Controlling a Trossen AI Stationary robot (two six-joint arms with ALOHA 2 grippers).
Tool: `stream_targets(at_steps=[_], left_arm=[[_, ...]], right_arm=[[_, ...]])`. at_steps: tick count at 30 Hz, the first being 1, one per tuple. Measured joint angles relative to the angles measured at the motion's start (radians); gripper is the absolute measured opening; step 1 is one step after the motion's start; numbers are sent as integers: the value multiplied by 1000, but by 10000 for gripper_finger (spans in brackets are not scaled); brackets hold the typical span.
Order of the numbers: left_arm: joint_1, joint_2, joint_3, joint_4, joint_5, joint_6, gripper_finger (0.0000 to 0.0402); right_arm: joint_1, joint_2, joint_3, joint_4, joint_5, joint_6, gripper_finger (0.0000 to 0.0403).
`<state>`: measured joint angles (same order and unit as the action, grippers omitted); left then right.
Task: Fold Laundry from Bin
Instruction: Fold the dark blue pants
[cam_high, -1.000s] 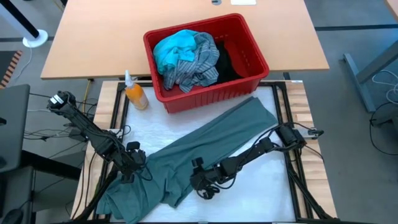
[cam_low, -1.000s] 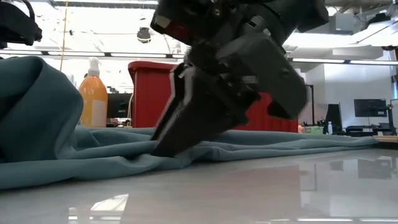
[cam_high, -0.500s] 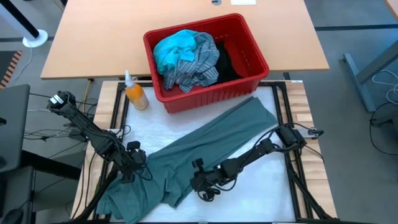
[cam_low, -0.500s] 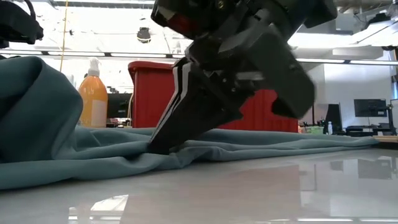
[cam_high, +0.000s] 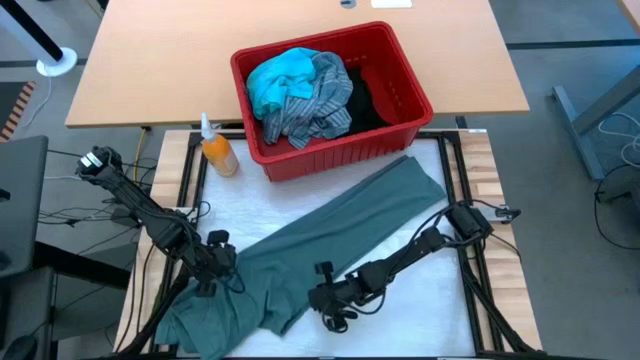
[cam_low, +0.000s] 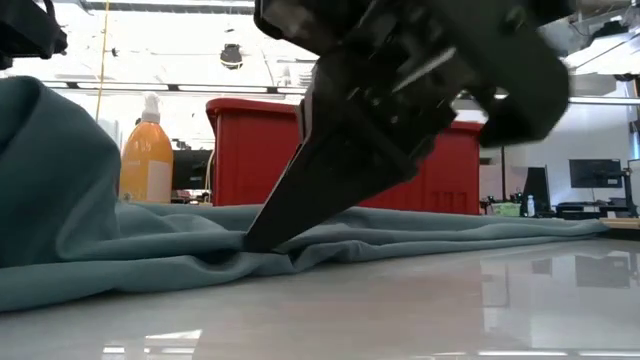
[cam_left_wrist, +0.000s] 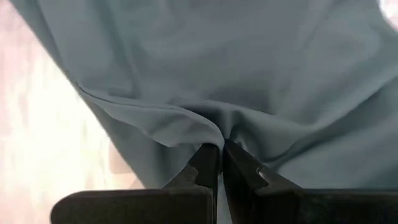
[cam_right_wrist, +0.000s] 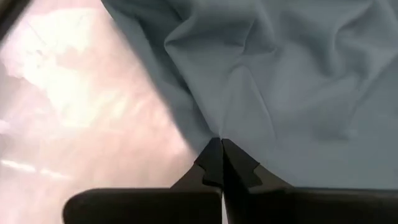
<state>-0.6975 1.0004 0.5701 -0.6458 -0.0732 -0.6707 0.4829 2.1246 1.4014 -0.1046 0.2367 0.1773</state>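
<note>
The grey-green garment (cam_high: 330, 235) lies slantwise on the white table top, from the near left to just in front of the red bin (cam_high: 400, 125). The bin holds turquoise (cam_high: 278, 78), striped (cam_high: 315, 105) and black (cam_high: 365, 100) laundry. My left gripper (cam_high: 213, 270) is shut on the garment near its near-left end. My right gripper (cam_high: 322, 298) is shut on the garment's near edge, about midway along. In the low view the right fingers (cam_low: 300, 195) slant down onto the cloth. My left gripper pinches a raised fold of the garment (cam_left_wrist: 214, 134) between its two fingers, slanting down from the table's left. The cloth rises into a hump (cam_low: 50, 170) there, and the rest lies on the table. How many layers it has, I cannot tell. My right gripper pinches the garment's near edge (cam_right_wrist: 214, 135) between its two fingertips. The fingers slant down from the table's right, and their tips (cam_low: 255, 238) are at table height. The cloth wrinkles toward the pinch and stays on the table.
An orange spray bottle (cam_high: 216, 150) stands left of the bin, at the table's far left. Bare white table top (cam_high: 420, 310) lies near and right of the garment. Black frame rails (cam_high: 470, 270) run along the table's sides.
My right gripper has shut on the garment's near edge, rolling a little and shifting slightly toward the table's near edge. The cloth has gathered into small wrinkles at its fingertips. The garment otherwise lies as before.
</note>
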Motion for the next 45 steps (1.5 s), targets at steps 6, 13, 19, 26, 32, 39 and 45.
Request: stream_targets(at_steps=[6,13,19,26,32,39,45], left_arm=[[0,0,0,21,17,51,0],[0,0,0,37,16,73,0],[0,0,0,35,17,83,0],[0,0,0,35,17,67,0],[0,0,0,34,23,26,0],[0,0,0,25,45,-33,0],[0,0,0,2,58,-112,0]], right_arm=[[29,-1,0,-4,0,142,25],[35,-14,1,24,-27,214,19],[34,-12,0,-20,-34,404,59],[28,-13,0,-24,-99,504,118],[14,-83,0,-148,-162,530,175],[-36,-277,-78,-245,-55,388,198],[-169,-413,-335,-107,-22,306,198]])
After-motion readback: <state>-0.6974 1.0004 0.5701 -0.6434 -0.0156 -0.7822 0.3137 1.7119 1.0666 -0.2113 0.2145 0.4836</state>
